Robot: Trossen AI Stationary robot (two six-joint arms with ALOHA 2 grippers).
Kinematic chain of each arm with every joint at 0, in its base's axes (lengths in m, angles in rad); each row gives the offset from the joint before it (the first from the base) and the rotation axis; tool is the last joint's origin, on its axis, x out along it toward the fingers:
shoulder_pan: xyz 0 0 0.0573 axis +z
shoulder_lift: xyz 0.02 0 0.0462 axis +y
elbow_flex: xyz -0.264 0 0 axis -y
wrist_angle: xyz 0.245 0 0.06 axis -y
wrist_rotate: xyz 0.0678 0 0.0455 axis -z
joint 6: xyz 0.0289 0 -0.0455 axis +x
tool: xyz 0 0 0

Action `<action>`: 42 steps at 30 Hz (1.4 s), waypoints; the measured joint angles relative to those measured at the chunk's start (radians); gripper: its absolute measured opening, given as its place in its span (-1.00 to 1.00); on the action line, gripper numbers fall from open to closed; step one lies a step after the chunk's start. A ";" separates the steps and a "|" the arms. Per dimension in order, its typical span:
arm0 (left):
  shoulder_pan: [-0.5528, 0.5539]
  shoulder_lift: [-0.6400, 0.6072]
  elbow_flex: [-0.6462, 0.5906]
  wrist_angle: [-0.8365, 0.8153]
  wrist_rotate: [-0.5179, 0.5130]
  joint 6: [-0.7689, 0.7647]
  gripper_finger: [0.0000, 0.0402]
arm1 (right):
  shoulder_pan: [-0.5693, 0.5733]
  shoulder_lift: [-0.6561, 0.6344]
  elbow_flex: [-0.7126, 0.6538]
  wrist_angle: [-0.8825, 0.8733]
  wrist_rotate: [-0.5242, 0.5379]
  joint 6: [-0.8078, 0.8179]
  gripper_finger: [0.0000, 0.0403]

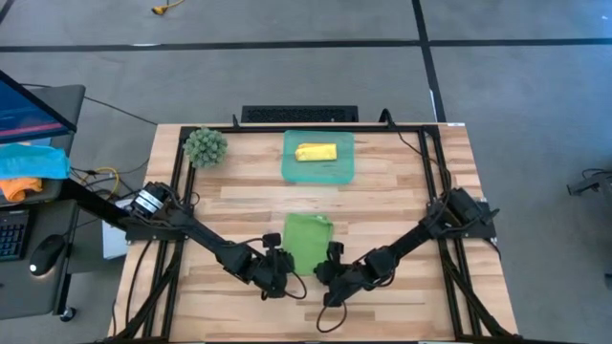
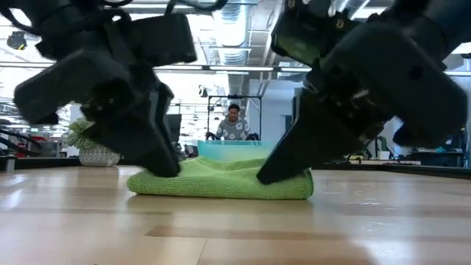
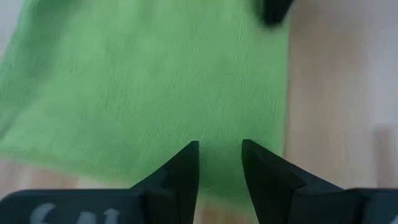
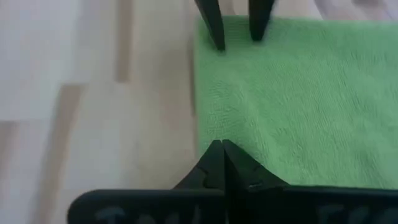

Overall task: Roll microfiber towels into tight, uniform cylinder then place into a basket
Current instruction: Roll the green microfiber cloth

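Green towel (image 1: 308, 241) flat and folded on the table (image 1: 402, 182), just on the near side of the basket (image 1: 318, 172), not yet rolled. Looks like a low, several-layer slab in the low view, near edge toward both arms.

Yellow towel (image 1: 316, 152) already a rolled cylinder, lying inside the basket.

Right gripper (image 4: 222, 149) at the green towel's near edge, on the corner away from the plant; fingers clenched tight together with tips on the cloth. Cannot tell whether any fabric is actually pinched between them or just pressed under the tips.

Left gripper (image 3: 220, 155) at the same near edge, on the plant-side corner; fingers parted with a gap, straddling the hem, grasping nothing visible yet.

Risks, judged from this:
- Uneven grip. One corner clenched, the other only straddled. Starting the roll now likely drags one side, giving a cone or skewed roll rather than a uniform cylinder.
- Partial pinch. If only the top layer is caught, layers could separate and the fold open instead of curling.
- Slide instead of roll. Smooth wood plus soft cloth: pushing toward the basket may shove the whole slab into the basket wall.
- Basket space. Yellow roll sits mid-basket; second roll needs one of the free strips beside it, otherwise lands on top or tips over the low wall.
- Potted green plant (image 1: 205, 146) well off to the basket's side, probably no interference.
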 joint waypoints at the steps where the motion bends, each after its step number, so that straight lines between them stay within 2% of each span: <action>1: 0.000 0.001 -0.002 -0.011 0.002 0.000 -0.43 | -0.002 0.000 0.000 -0.005 -0.004 0.002 -0.97; 9: 0.019 0.010 -0.020 0.005 0.010 -0.031 -0.43 | -0.026 -0.003 0.002 -0.053 -0.115 0.087 -0.93; 13: 0.023 0.010 -0.020 0.005 0.022 -0.037 -0.43 | -0.029 -0.005 0.002 -0.039 -0.173 0.081 -0.95; 22: 0.023 0.010 -0.021 0.004 0.026 -0.037 -0.43 | -0.006 -0.027 -0.001 -0.053 -0.099 0.048 -0.91; 30: 0.023 0.010 -0.021 0.004 0.029 -0.037 -0.43 | 0.014 -0.074 0.000 -0.110 0.020 0.047 -0.94; 42: 0.023 0.010 -0.022 0.003 0.046 -0.037 -0.43 | -0.004 -0.005 0.005 -0.134 -0.054 0.114 -0.94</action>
